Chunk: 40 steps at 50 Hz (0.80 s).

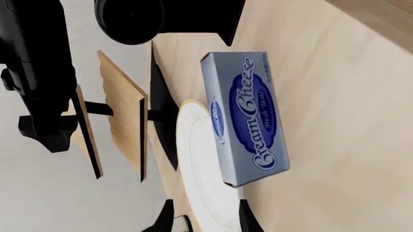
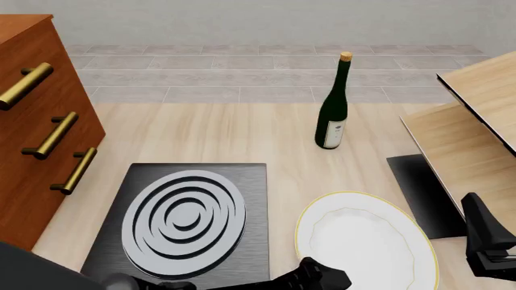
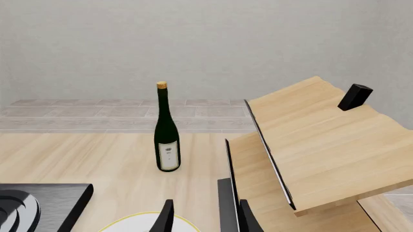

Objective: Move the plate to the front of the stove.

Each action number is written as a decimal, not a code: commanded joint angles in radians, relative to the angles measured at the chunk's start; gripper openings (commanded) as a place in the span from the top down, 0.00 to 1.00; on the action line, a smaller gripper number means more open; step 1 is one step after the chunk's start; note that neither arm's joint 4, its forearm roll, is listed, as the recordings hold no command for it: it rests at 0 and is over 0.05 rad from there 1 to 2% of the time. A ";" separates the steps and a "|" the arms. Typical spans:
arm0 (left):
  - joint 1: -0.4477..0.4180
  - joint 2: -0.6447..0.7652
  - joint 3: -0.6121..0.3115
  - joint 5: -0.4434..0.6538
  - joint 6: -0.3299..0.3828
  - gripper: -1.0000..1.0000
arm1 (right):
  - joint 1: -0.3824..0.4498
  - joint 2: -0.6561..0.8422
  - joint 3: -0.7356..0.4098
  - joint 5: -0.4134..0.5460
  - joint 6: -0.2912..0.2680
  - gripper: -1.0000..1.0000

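Observation:
The white plate [image 2: 367, 241] with a thin gold rim lies flat on the wooden table, just right of the stove's near corner. The stove [image 2: 187, 216] is a black slab with silver-grey rings. My left gripper [image 2: 322, 279] reaches in low at the plate's near-left rim. In the left wrist view the gripper [image 1: 208, 220] is open, one finger on each side of the plate [image 1: 200, 164] rim. My right gripper [image 3: 206, 217] is open with nothing between its fingers, and the plate's rim [image 3: 145, 220] shows just below. The right arm [image 2: 487, 241] stands right of the plate.
A dark wine bottle [image 2: 333, 103] stands upright behind the plate. A plain black mat [image 2: 423, 193] lies under a tilted wooden shelf [image 2: 467, 127] at the right. A wooden drawer cabinet [image 2: 36, 121] borders the stove's left. A blue cream cheese box [image 1: 248, 116] lies at the near side of the plate.

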 commanded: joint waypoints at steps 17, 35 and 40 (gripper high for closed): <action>0.002 0.041 -0.029 -0.005 -0.021 0.00 | 0.000 0.000 0.000 0.000 0.000 0.00; 0.014 0.074 -0.037 -0.016 -0.032 0.00 | 0.000 0.000 0.000 0.000 0.000 0.00; 0.013 0.088 -0.042 -0.020 -0.036 0.00 | 0.000 0.000 0.000 0.000 0.000 0.00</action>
